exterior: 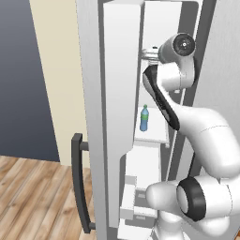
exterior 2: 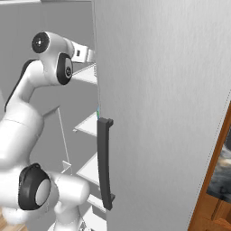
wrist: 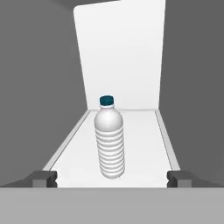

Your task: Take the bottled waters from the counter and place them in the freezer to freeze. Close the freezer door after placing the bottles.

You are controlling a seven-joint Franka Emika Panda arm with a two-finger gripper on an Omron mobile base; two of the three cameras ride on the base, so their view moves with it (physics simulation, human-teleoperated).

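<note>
We see the white arm [exterior: 197,140] risen from the base, elbow bent, wrist reaching level into the freezer [exterior: 154,70] at an upper shelf; the gripper [wrist: 112,178] faces inward, its two dark fingertips [wrist: 43,178] spread wide with nothing between them. A whitish ribbed bottle [wrist: 110,141] stands upright on the smooth white shelf [wrist: 144,148], just ahead of the fingertips and apart from them; its cap reads dark teal in the hand view. On a lower shelf [exterior: 152,136] a blue-tinted bottle [exterior: 144,118] with a green cap stands upright. The freezer door [exterior: 96,117] hangs open; brushed silver-grey, white inner lining, dark bar handle [exterior: 79,183].
</note>
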